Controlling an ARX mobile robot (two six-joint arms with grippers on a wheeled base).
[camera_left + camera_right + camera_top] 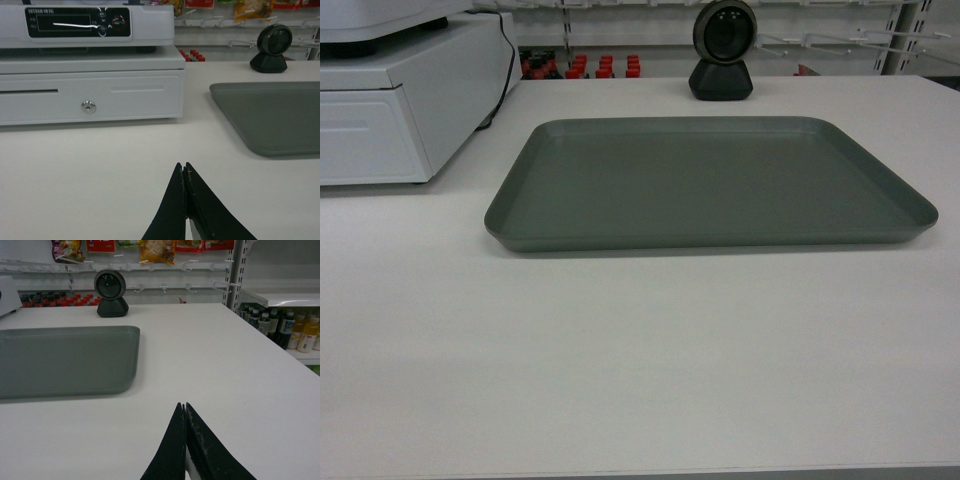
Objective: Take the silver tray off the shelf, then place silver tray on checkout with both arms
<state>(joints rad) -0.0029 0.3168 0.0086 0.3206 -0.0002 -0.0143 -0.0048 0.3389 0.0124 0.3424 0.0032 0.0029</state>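
Flat matte grey rectangular tray (710, 180): lying on smooth white checkout counter (640, 360). Left gripper (185, 167), right gripper (184, 407): jaws pressed together, empty.

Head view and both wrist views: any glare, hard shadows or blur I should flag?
Head view: even, soft light, only a thin shadow under the grey tray on the checkout. Left wrist-mounted view: a bright glare streak on the register display, image slightly soft. Right wrist-mounted view: scanner sharp, closed jaws dark at the bottom edge.
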